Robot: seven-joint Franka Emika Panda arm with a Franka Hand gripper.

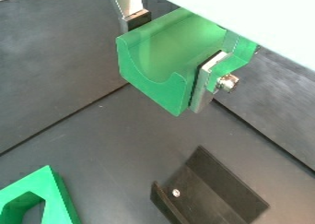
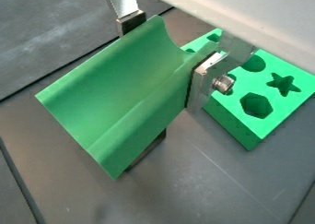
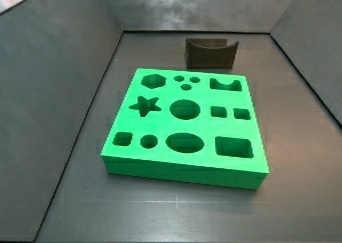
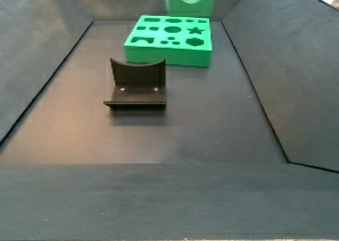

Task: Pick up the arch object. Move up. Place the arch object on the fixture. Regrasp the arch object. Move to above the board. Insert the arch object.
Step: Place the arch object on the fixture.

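Wrist cams close on gripper (image 1: 172,53); side cams opposite ends, sharing board (image 3: 187,127), fixture (image 4: 137,83).

You are looking at what seems a robotics lab test cell: dark sloped walls (image 4: 54,57), a fixture (image 4: 137,83), a board (image 3: 186,122), the tool (image 1: 167,48) gripping the arch object (image 1: 172,69).

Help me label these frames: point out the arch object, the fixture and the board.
arch object (image 1: 167,66), a wrist view, its flat face, held in the hand (image 1: 172,53)
fixture (image 4: 135,83), a side view, its upright wall
board (image 3: 167,157), a side view, its top surface

End effector (image 1: 169,54) high; floor between fixture (image 4: 135,83), board (image 4: 171,39) bare
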